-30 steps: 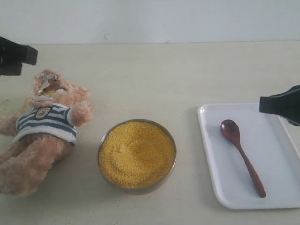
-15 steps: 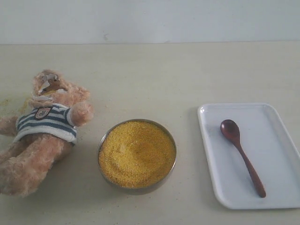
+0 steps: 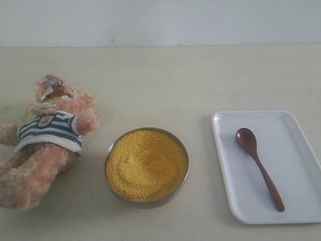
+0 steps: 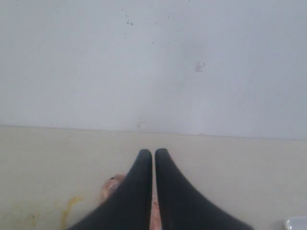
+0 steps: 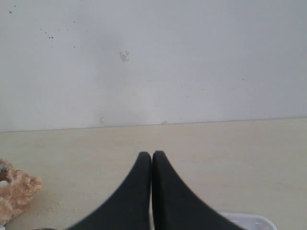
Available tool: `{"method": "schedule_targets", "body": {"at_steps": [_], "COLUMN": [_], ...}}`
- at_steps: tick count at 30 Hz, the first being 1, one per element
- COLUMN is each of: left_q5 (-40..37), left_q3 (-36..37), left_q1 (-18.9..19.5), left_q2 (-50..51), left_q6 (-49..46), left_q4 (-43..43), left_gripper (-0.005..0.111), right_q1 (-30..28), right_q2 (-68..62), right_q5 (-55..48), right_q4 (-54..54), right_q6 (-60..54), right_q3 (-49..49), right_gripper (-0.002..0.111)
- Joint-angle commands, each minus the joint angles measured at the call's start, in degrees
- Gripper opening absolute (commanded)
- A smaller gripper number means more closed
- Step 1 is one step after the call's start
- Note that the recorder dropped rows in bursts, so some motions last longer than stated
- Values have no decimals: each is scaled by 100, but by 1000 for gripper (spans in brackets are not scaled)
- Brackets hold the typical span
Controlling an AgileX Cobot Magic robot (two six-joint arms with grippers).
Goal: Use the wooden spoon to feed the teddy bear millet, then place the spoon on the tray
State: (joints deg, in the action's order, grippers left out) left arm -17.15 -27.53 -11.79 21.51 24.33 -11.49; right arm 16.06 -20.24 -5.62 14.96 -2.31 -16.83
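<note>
Spoon (image 3: 259,168): lying on the tray (image 3: 296,145) (handle slanted)
Millet (image 3: 146,163): between bear (image 3: 47,133) and tray
Left claw (image 4: 153,154): pressed together, empty
Right claw (image 5: 151,155): pressed together, empty

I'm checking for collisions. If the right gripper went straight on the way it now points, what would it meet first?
The way looks free: ahead of the shut right gripper lies only bare table, then the wall. The teddy bear sits off to one side. Depth is hard to judge.

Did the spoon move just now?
No. The spoon lies in the same spot on the tray as a second ago, with its bowl end toward the tray's far left corner.
</note>
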Motion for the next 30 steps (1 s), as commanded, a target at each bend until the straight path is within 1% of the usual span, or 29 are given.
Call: {"method": "schedule_targets", "body": {"at_steps": [1,30], "left_q5": [86,97], "left_q3": [49,49], "left_q1": [23,23], "left_q2": [-255,-344], "left_q6": [55,55], "left_q4": [-30,-30], "left_gripper": [4,4], "right_q1": [-4,-4], "right_q2": [29,29], "right_q5": [25,25], "right_q4": [-32,-32], "right_q6": [0,0], "right_q3": [22,22], "right_gripper": [0,0]}}
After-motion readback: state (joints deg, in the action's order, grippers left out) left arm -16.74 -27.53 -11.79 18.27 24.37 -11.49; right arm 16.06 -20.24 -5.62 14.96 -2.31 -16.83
